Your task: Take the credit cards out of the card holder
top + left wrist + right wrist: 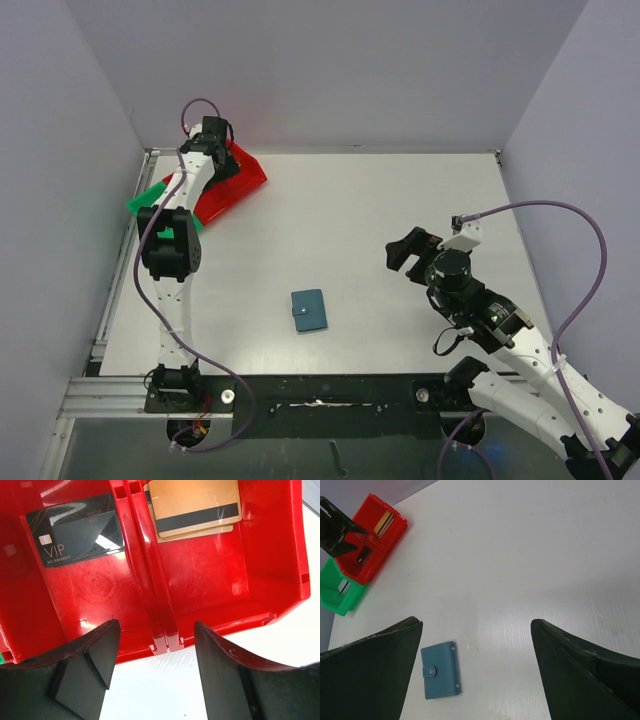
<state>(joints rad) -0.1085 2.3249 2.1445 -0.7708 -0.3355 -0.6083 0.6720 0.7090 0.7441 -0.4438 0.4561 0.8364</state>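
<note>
The blue card holder point(309, 311) lies folded shut on the white table, its snap tab fastened; the right wrist view shows the card holder point(440, 670) just inside my right gripper's left finger. My right gripper point(408, 250) hovers open and empty above the table, to the right of the holder. My left gripper point(226, 158) is over the red bin point(240, 185) at the back left, open with nothing between its fingers point(100, 655). A black VIP card point(75, 529) lies in the bin's left compartment. Gold cards point(195, 507) lie stacked in the right one.
A green bin point(148, 200) sits against the red bin's left side, with a card-like item inside in the right wrist view point(342, 586). Grey walls enclose the table on three sides. The left arm point(168, 250) stretches along the table's left edge.
</note>
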